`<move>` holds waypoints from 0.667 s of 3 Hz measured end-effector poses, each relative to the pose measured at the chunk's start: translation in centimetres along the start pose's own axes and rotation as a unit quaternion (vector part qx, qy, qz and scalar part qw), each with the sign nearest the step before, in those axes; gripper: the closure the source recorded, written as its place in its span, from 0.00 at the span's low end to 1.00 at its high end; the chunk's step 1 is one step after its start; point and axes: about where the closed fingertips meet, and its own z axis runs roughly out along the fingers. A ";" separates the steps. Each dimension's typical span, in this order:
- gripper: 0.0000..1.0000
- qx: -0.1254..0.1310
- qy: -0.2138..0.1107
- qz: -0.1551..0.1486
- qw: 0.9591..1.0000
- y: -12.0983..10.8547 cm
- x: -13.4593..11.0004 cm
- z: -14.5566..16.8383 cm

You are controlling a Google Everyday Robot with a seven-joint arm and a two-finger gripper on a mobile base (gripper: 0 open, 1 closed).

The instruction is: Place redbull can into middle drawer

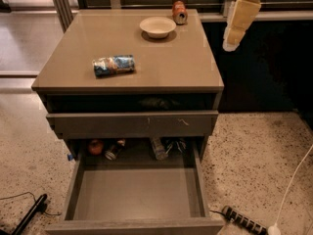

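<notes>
Pickup pending: the gripper (230, 44), state untellable, is being held off the right edge of the desk (186, 67); the front-left redbull can (113, 65) is being called for.

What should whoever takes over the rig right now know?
Gripper: up at the right, past the cabinet's right edge, well away from the can.
Blue can: lying on its side on the cabinet top, left of centre, not yet picked up.
Middle drawer: pulled open, front floor bare, a few small items at the back.
Left to do: reach over, grasp the can, put it in the drawer.
Leave the bowl and orange-red can alone.
</notes>
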 end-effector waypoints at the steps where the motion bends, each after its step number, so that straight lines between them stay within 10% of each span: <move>1: 0.00 -0.003 -0.007 -0.018 1.000 0.3 -1.7 0.4; 2: 0.00 -0.014 -0.014 -0.047 0.999 1.3 -4.0 1.1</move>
